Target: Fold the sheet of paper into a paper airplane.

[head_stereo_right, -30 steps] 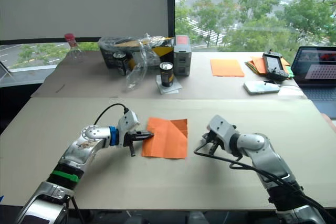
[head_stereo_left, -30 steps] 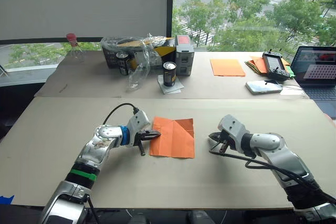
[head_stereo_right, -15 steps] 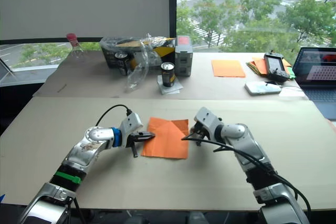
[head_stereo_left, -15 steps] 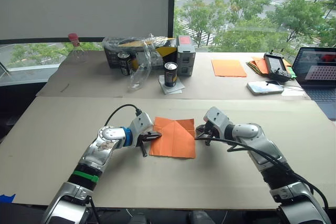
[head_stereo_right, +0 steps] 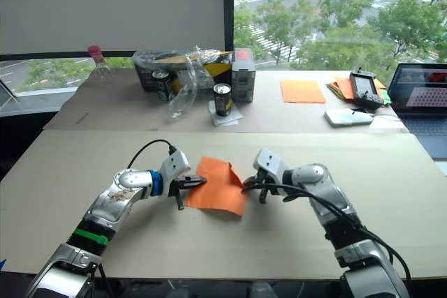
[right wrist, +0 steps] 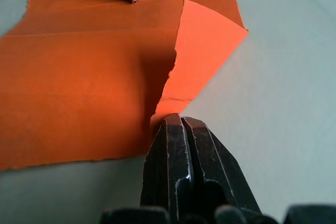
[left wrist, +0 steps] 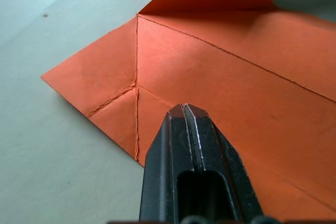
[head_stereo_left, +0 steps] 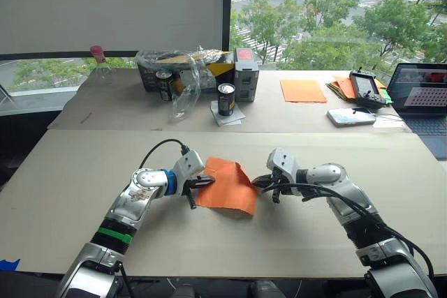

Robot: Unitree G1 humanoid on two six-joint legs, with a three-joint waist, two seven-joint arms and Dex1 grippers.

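1. I see one worktop (head_stereo_left: 84, 193), cardboard-covered.
2. One sheet of paper (head_stereo_left: 227, 186), creased orange, lies mid-worktop, its 3 o'clock edge lifted.
3. Two claws: my left claw (head_stereo_left: 208, 181) presses closed on the sheet's 9 o'clock edge; my right claw (head_stereo_left: 258, 181) is shut, pushing against the lifted edge.
4. Two cans (head_stereo_left: 225, 98) stand at 12 o'clock.

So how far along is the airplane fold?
Early. Done: the sheet of paper carries crease lines. In hand: the left hand pins one edge, shut, while the right hand, shut, pushes the opposite edge up. Left: nearly every fold; no pointed wedge yet.
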